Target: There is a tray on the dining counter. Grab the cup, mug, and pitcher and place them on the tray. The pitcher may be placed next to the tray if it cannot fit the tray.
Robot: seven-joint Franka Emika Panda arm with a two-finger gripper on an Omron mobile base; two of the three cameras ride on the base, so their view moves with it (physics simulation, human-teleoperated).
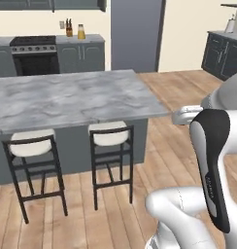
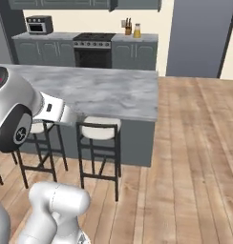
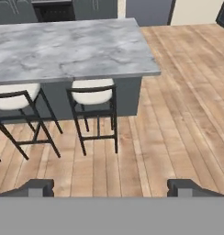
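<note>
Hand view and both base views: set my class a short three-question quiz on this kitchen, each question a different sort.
1. True or false: stools stand tucked under the dining counter.
2. How do the gripper jaws stand: A open and empty, B shut on a cup, C shut on a stool?
3. Fill in: the floor is made of ____ planks.

Key: 1 true; 2 A; 3 wooden.

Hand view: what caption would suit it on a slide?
Open end effector above wooden floor, facing dining counter and stools.
</note>
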